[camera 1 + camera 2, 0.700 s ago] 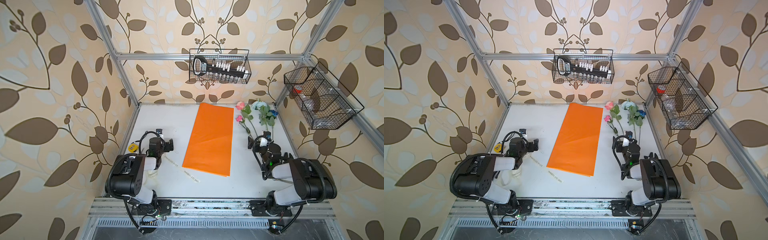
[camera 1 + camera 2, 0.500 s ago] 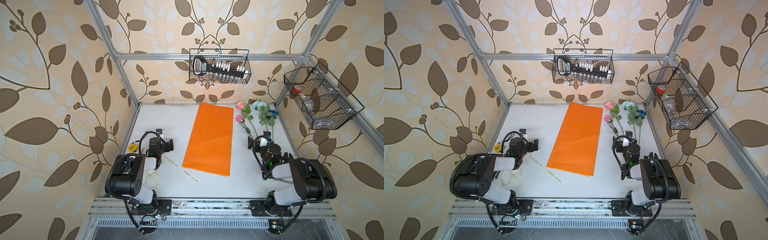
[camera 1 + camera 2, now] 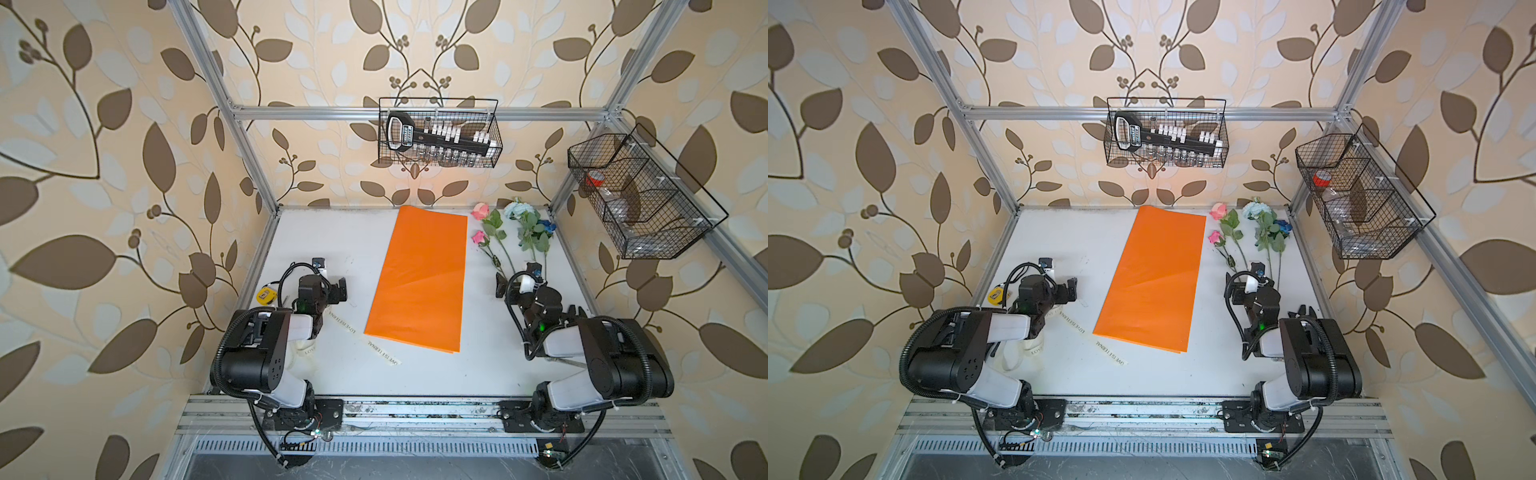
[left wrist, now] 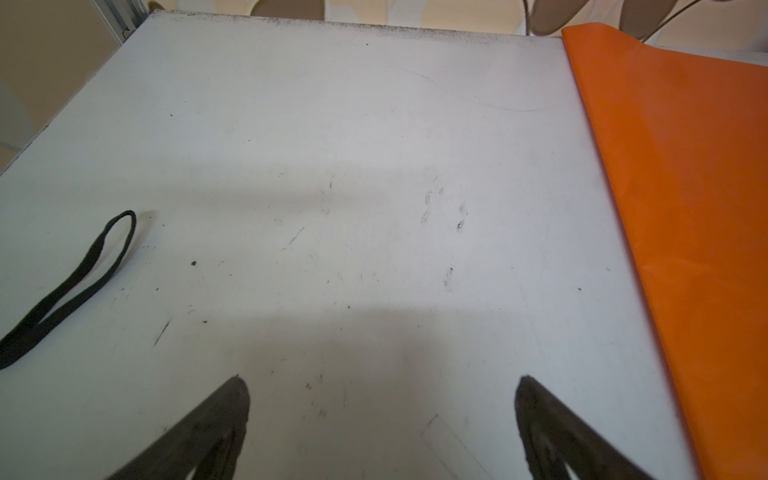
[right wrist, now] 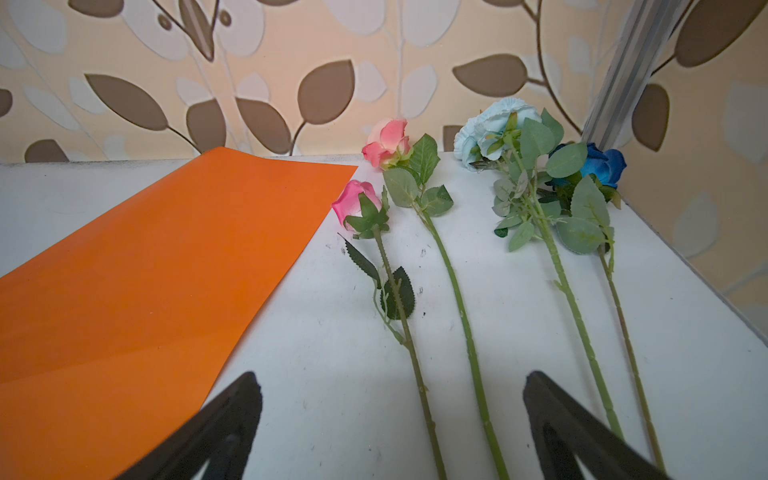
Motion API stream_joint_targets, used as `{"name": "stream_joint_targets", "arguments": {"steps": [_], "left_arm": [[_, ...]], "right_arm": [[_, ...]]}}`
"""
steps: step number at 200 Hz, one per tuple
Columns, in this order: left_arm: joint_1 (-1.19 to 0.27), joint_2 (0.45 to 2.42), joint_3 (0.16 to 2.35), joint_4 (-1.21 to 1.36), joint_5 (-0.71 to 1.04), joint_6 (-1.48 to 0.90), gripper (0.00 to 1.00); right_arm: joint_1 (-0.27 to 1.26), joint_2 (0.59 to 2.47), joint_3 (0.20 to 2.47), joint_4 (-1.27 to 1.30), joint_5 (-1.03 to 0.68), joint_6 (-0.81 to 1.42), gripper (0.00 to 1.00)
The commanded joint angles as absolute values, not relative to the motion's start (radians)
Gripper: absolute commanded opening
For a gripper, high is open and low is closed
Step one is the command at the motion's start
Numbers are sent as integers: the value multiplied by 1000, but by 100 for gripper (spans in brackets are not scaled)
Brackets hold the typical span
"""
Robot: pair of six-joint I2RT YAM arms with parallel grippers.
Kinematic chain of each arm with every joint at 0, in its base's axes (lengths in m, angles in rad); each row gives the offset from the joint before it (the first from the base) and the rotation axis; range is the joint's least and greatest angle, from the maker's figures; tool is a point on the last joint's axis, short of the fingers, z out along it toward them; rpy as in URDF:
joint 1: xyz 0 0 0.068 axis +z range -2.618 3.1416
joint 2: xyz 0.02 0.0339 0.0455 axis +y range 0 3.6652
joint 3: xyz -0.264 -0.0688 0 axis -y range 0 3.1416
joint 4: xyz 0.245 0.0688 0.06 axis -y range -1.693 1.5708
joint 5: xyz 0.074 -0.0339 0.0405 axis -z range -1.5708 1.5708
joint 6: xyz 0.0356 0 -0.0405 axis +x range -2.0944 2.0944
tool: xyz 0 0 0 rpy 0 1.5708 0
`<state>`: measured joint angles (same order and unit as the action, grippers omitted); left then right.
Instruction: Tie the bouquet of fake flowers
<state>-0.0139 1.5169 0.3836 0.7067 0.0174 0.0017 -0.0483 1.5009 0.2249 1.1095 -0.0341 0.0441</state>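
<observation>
Four artificial flowers [image 5: 434, 199], two pink, one pale blue, one dark blue, green-leaved on thin stems, lie side by side on the white table [image 5: 685, 353] just ahead of the right claw [image 5: 390, 376], which is spread wide and empty. The flat bright orange wrapping sheet [image 5: 145, 270] lies between it and the wide, empty left claw [image 4: 381, 377].

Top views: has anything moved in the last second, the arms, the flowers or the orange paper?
Nothing visibly changed. The left gripper and right gripper stay open and empty. The flowers, orange paper and ribbon lie where they were.
</observation>
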Motion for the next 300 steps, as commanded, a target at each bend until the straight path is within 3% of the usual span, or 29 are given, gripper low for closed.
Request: {"name": "stream_joint_targets", "arguments": {"steps": [1,169,187,254,277,300], "left_arm": [[-16,1499,399,717,16,17,99],[0,1493,399,715,36,10,99],[0,1465,437,623,37,9,99],[-5,1241,481,392,-29,-64,99],[-15,1166,522,294,33,-188,99],[-90,1123,541,272,109,-259,99]], "right_arm": [[-50,1497,244,1114,-45,49,100],[-51,1496,243,1114,-46,51,100],[-49,1490,246,1112,-27,58,99],[-23,1243,335,704,193,183,99],[29,1163,438,433,339,309,99],[82,1137,540,186,355,431,99]]}}
